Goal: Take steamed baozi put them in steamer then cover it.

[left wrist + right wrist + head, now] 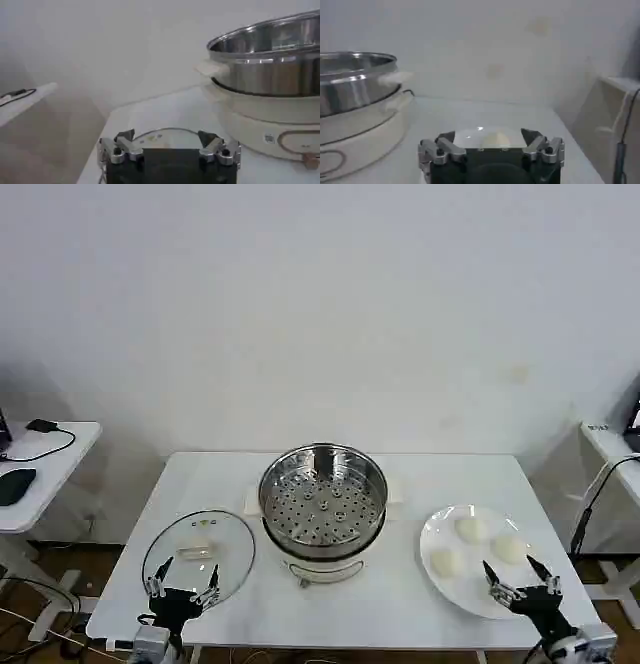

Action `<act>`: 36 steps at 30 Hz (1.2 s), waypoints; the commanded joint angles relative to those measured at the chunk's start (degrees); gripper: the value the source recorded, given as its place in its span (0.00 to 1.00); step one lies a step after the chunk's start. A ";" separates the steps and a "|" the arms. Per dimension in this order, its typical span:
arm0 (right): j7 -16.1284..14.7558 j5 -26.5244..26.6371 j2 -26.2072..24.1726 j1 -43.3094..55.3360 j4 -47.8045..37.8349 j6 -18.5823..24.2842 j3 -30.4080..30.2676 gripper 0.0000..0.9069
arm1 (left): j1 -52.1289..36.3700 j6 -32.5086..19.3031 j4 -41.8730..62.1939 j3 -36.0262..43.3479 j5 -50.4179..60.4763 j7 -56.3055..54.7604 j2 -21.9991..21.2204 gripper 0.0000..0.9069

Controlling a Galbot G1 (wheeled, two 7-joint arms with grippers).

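1. The steamer point(323, 509) stood uncovered at the middle of the white worktop point(400, 604), its perforated tray bare, with no buns in it.
2. Three steamed baozi point(471, 530) lay on a white plate point(440, 584) to the robot's right of the steamer, well apart from it; a fourth could not be made out.
3. The glass lid point(198, 556) lay flat on the worktop on the steamer's other side, near the front edge.
4. The right gripper point(522, 584) hung at the near rim of the plate, jaws spread wide and holding nothing; in its wrist view a bun point(492, 138) sat just ahead between the fingers.
5. The left gripper point(182, 594) waited at the near edge of the lid, jaws likewise released and empty.
6. The step in hand looked to be the first pick. It would be done well by bringing the right gripper down over the nearest bun, centred so that both fingers met the dough evenly.
7. The squeeze should be light: soft dough would likely dent or tear under a hard clench.
8. The bun would need to be lifted clear of the steamer's tall rim before being lowered onto the tray.
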 commanded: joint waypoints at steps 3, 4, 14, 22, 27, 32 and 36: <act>1.85 -0.55 -5.47 2.94 -0.12 -2.42 1.83 1.00 | 0.07 0.00 0.05 0.00 0.02 -0.14 -0.12 1.00; 1.79 -1.28 -6.47 4.39 -0.60 -3.15 2.36 1.00 | 0.10 -0.05 0.05 -0.03 -0.03 -0.18 -0.16 1.00; -23.17 -19.27 -27.08 20.88 -9.25 -13.86 -2.62 1.00 | 1.01 -0.87 -1.72 -0.38 0.06 -0.22 -0.27 1.00; -42.57 -33.35 -37.69 29.29 -11.77 -14.72 -12.40 1.00 | 2.21 -1.09 -3.87 -0.86 1.04 0.12 -1.29 1.00; -46.93 -36.44 -41.96 41.70 -16.96 -10.81 -26.90 1.00 | 2.28 -1.02 -5.95 0.33 2.32 1.23 -1.65 1.00; -52.66 -38.21 -41.28 57.95 -24.59 -5.29 -43.03 1.00 | 3.26 -0.96 -7.54 0.49 1.92 1.74 -1.35 1.00; -59.82 -41.10 -38.63 66.32 -31.58 -2.89 -52.92 1.00 | 3.53 -0.97 -7.57 0.13 1.75 1.91 -1.43 1.00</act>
